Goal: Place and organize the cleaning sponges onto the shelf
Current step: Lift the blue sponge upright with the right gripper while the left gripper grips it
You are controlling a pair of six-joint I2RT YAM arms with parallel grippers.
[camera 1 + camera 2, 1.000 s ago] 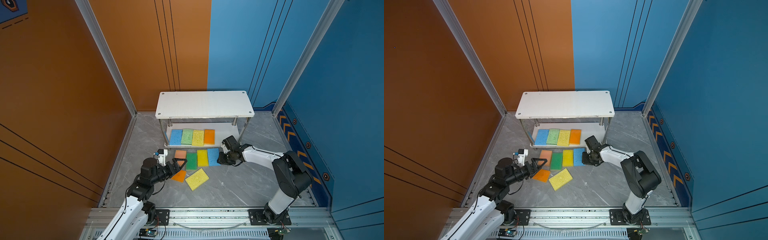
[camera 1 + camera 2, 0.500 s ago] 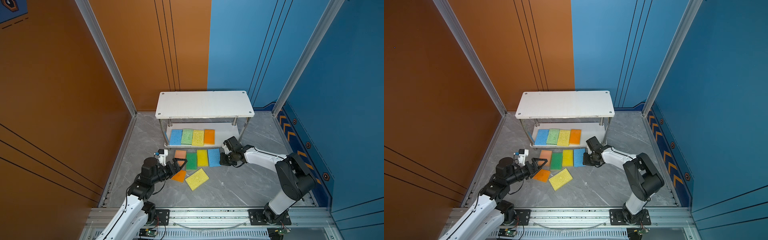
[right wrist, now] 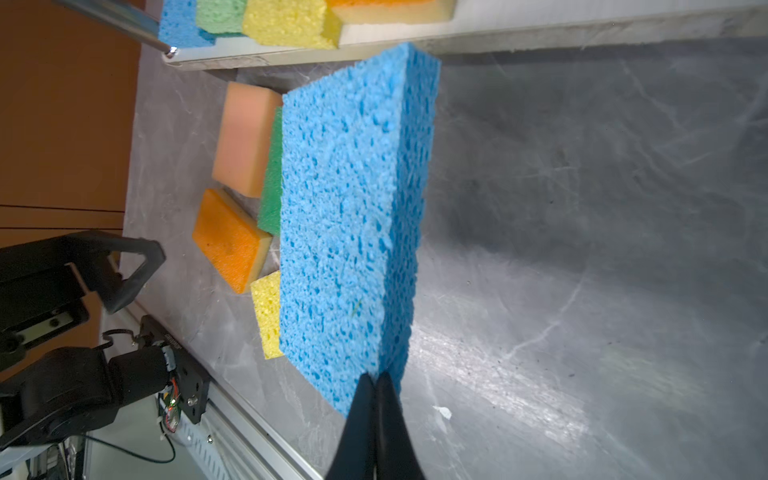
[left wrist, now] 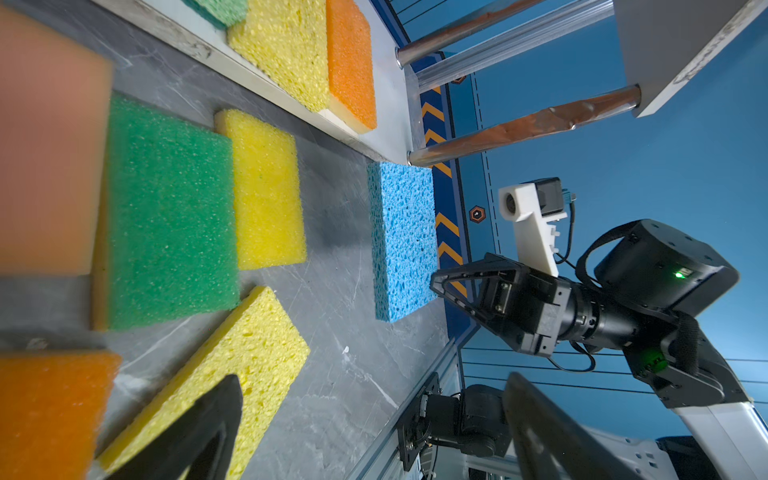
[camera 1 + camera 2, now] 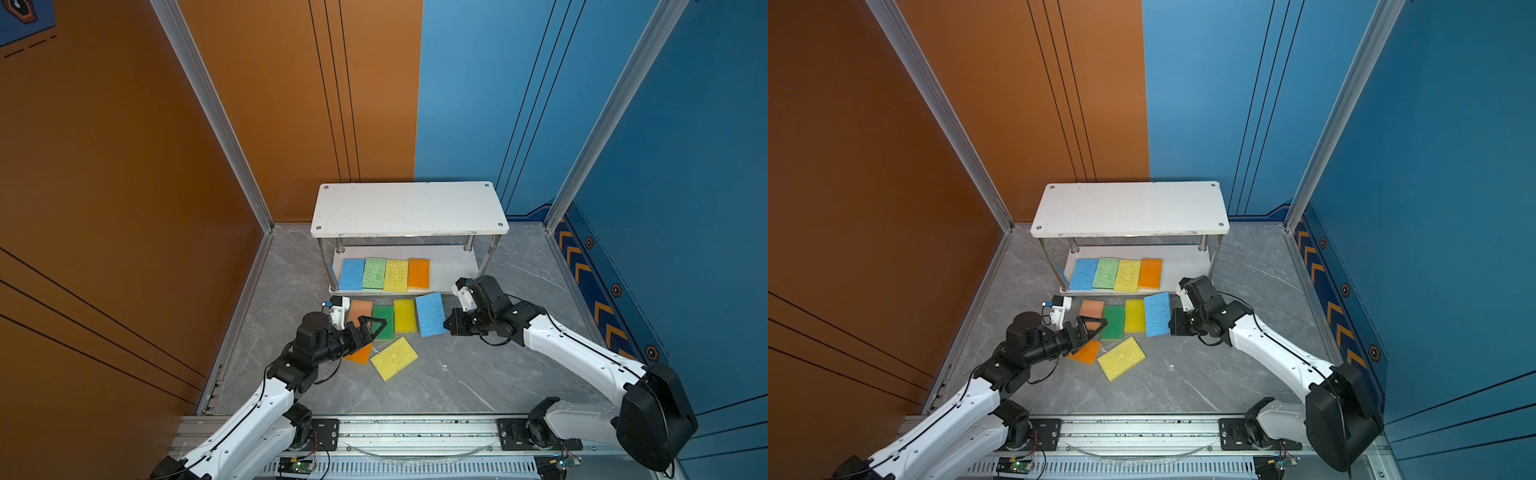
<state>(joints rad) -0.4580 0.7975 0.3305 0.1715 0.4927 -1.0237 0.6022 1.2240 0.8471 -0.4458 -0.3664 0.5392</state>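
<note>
Nearest the rail [image 5: 415, 428], loose on the grey floor [image 5: 457, 374]: a skewed yellow sponge [image 5: 394, 358] and, just beside it, an orange sponge [image 5: 359, 354] partly under the left gripper [image 5: 365, 334], jaws spread wide, holding nothing. Just beyond, side by side: a peach sponge [image 5: 360, 308], a dark green sponge [image 5: 384, 322] and a second yellow sponge [image 5: 404, 316]. At that row's right end, tipped up off the floor: the held blue sponge [image 5: 430, 314], pinched at its near corner by the right gripper [image 3: 376, 382], jaws squeezed all but together on the foam (a very thin bite). Farther back, on the lower board [image 5: 451, 264] of the shelf [image 5: 409, 208]: a shelved blue sponge [image 5: 352, 274], a light green sponge [image 5: 374, 273], a shelved yellow sponge [image 5: 396, 275] and a shelved orange sponge [image 5: 418, 273], with bare board to their right; nothing on top. Likely trouble: with so small a hold on something so soft, sagging or twisting out during the carry; a drooping far end catching the board's front edge or the front post [image 5: 490, 253]; on landing, nudging the shelved orange sponge out of line.
</note>
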